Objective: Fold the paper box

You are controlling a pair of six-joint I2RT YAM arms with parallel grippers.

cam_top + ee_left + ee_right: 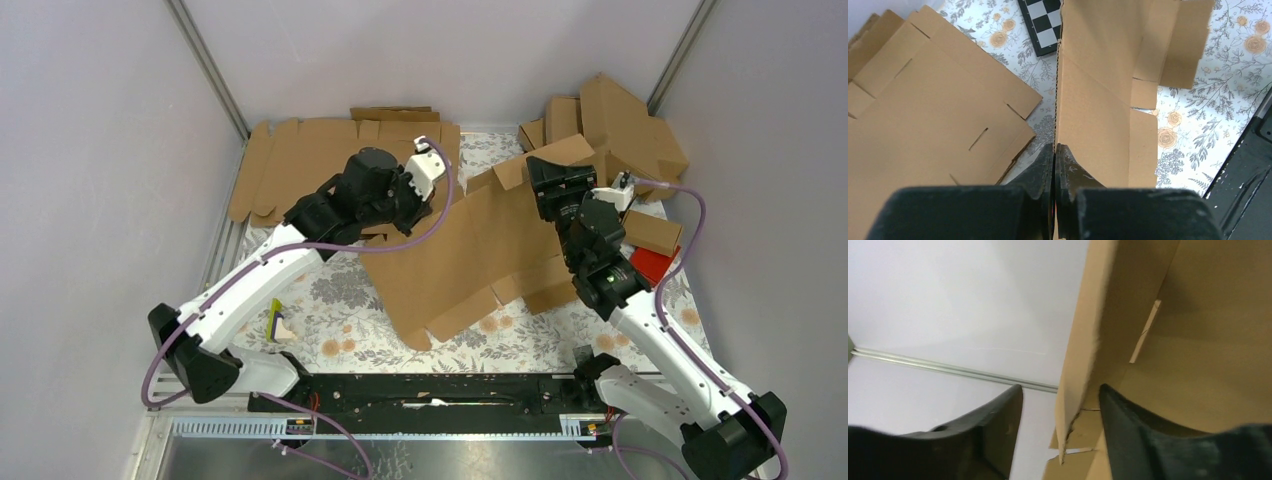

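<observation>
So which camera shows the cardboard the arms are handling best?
The top external view: nearly the whole paper box shows, flaps included. The left wrist view shows only part, one edge pinched in the shut left jaws; the right wrist view, an edge between the open right jaws.

The paper box (470, 250) lies between cardboard sheets (300, 160) leftward and folded boxes (620, 125) rightward.

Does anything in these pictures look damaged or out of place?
Yes. In the right wrist view, the paper box edge between the fingers of the open right claw looks ragged, with a small tear near its lower end. In the far right corner, other cardboard boxes lie in an untidy heap.
</observation>
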